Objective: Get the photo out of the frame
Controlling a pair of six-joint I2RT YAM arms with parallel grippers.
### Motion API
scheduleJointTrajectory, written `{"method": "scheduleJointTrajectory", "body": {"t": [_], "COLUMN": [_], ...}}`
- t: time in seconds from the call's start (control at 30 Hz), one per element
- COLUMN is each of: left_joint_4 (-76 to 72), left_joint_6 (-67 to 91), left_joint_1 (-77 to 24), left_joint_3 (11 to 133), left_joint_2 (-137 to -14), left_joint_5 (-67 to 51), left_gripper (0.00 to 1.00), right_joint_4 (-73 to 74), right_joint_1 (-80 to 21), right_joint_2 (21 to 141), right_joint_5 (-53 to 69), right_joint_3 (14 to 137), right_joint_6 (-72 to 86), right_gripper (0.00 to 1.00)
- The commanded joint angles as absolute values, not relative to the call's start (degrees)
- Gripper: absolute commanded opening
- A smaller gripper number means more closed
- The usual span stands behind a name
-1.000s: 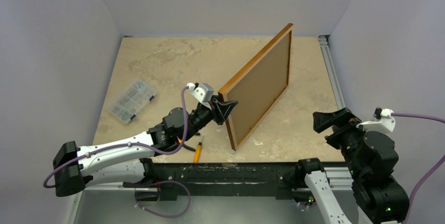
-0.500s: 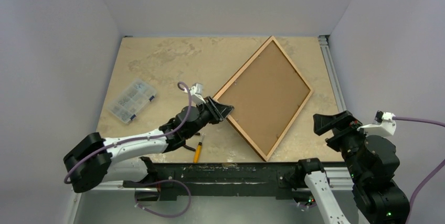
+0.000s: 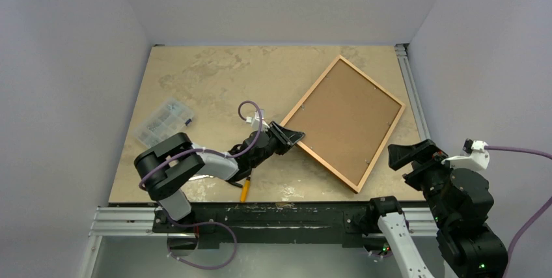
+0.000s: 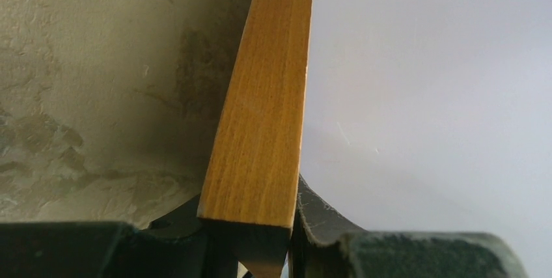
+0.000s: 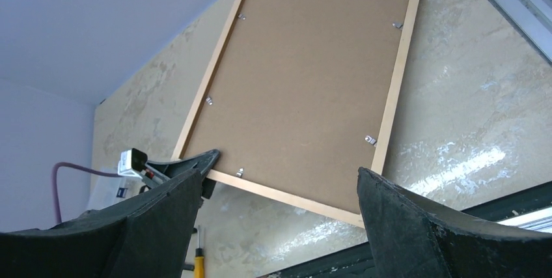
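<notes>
Orange-brown thin frame (image 4: 260, 128); photo (image 3: 345, 122) face down, brown board back; left tool (image 3: 293, 136) clamped on frame corner; right tool (image 5: 280, 177) apart.

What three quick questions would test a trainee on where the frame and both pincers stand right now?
1. True or false: the right pincer is gripping the frame.
2. Which face of the frame points up? A) the mountain picture B) the plain brown board back C) bare glass
3. Fill in: the ___ pincer is clamped on the frame corner nearest the left arm.

Key:
1. False: the right pincer is open, empty and apart from the frame.
2. B.
3. Left: the left pincer has the wooden edge between its fingers.
</notes>
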State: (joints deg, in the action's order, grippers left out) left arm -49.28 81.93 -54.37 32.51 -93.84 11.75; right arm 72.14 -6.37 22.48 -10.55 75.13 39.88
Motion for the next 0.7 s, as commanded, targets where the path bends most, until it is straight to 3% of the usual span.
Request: {"method": "scheduleJointTrajectory", "body": {"t": [0.0,0.23,0.67], "left_joint_4": [-56.0,-54.2,-32.1], "left_joint_6": [80.6,82.7,84.2], "left_joint_1": [-54.0,-53.9,-53.4], "left_joint_3": [32.9,32.9,39.0], "left_joint_2": [-97.9,-101.7,-101.3], "left_joint_5": [9.8,9.0,5.2], "left_gripper": [0.0,0.0,0.06], "right_joint_4": [71.7,70.7,69.6], "right_joint_1": [-6.4,-6.5,-6.5], "right_joint_2": [22.5,22.6,23.0], "right_joint_5": [-11.2,-10.9,-10.5], "right_joint_3": [74.9,73.2,71.7], "right_joint_6": [39.7,39.6,39.6], "right_gripper": [0.88,0.88,0.88]}}
